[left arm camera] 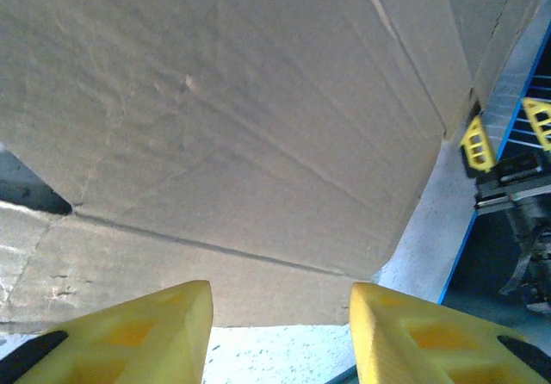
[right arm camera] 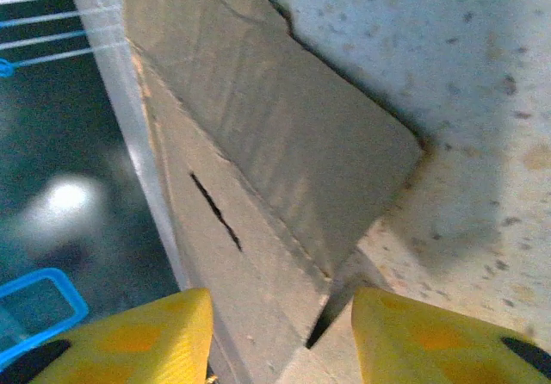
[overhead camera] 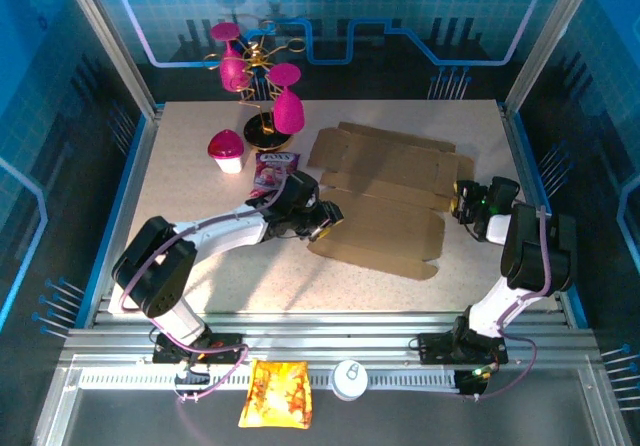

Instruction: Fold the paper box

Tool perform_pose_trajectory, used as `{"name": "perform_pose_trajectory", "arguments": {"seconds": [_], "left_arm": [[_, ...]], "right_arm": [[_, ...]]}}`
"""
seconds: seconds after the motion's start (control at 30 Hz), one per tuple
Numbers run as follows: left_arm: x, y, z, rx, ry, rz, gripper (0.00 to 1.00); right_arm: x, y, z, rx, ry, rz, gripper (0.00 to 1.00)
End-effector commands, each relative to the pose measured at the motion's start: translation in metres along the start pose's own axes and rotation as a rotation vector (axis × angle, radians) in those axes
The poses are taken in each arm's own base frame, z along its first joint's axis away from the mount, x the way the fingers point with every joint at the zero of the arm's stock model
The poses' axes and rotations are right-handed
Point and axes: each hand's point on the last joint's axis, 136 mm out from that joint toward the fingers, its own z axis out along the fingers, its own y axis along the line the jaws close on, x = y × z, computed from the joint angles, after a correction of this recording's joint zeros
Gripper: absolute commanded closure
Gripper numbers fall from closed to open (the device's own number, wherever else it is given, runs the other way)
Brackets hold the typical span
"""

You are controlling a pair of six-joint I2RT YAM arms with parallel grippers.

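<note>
Flat on the speckled bench [overhead camera: 190, 196], right of centre: plain brown creased cardboard paper box [overhead camera: 385, 201], left tool [overhead camera: 325, 216] at its left edge, right tool [overhead camera: 468, 201] at its right flap, both part-open, gripping nothing. Could skid or turn instead of creasing if pushed from one side alone; could bend off the score lines if lifted unevenly.

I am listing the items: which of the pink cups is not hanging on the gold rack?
The pink cup with the white lower half, standing on the table left of the gold rack; the other pink cups hang from it.
</note>
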Motion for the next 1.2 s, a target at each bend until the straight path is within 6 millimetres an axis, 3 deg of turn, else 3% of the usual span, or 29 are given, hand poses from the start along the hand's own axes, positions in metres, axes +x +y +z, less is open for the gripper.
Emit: {"name": "perform_pose_trajectory", "arguments": {"seconds": [0.0,0.07,0.2,0.3,0.43,0.6,0.9,1.17], "left_arm": [[-0.005,0.005,-0.008,-0.053,0.006,0.006,0.52],[-0.002,0.014,-0.011,-0.091,0.018,-0.015,0.47],[0.008,0.037,-0.014,-0.127,0.042,-0.109,0.39],[0.012,0.052,-0.016,-0.119,0.042,-0.192,0.34],[0.016,0.063,-0.011,-0.065,0.049,-0.277,0.31],[0.021,0.065,0.003,0.027,0.06,-0.378,0.29],[0.019,0.052,0.016,0.097,0.042,-0.361,0.31],[0.017,0.05,0.011,0.091,0.017,-0.353,0.35]], "right_arm": [[0.008,0.011,-0.005,0.061,0.033,-0.078,0.51],[0.021,0.011,-0.012,0.115,0.069,-0.142,0.51],[0.065,0.008,-0.028,0.165,0.153,-0.286,0.55],[0.093,-0.002,-0.036,0.183,0.203,-0.35,0.56],[0.115,-0.026,-0.035,0.213,0.273,-0.362,0.57],[0.128,-0.046,-0.027,0.263,0.336,-0.387,0.57],[0.129,-0.076,-0.022,0.377,0.374,-0.401,0.6],[0.127,-0.083,-0.024,0.409,0.374,-0.4,0.61]]}}
